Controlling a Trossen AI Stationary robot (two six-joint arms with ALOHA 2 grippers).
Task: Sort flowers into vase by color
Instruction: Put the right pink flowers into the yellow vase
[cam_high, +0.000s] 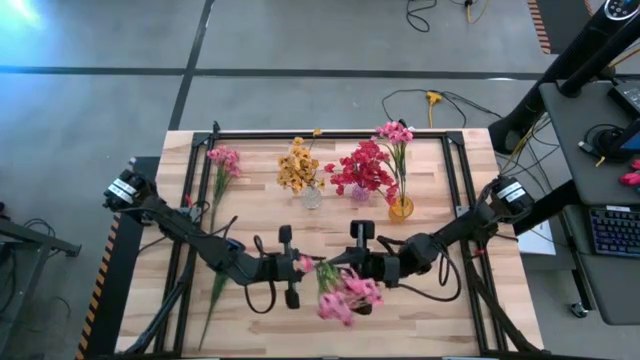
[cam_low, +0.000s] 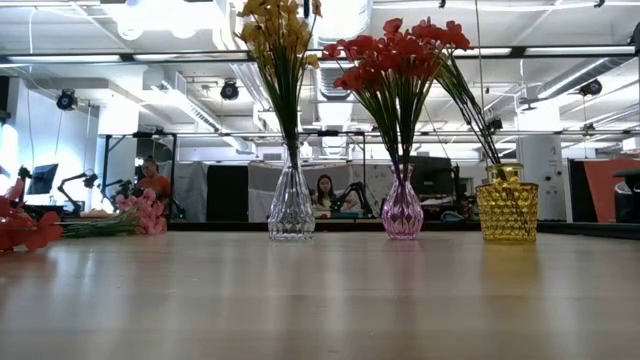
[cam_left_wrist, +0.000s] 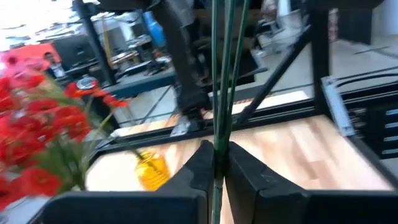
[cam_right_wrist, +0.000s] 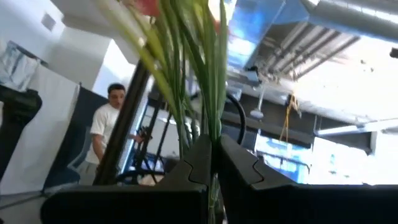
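Both end effectors, left (cam_high: 300, 264) and right (cam_high: 338, 266), clamp one pink sprig (cam_high: 345, 292) by thin green stems; contact points partly hidden, likely mid-stem.

Three vases (cam_high: 360, 193) in a row at the table's (cam_high: 450, 300) far middle; loose flowers (cam_high: 222, 160) far left; another bunch (cam_high: 345, 292) held in the grippers.

3 vases (cam_high: 360, 192) block table's far mid, bare wood (cam_high: 260, 225) btwn vases & arms
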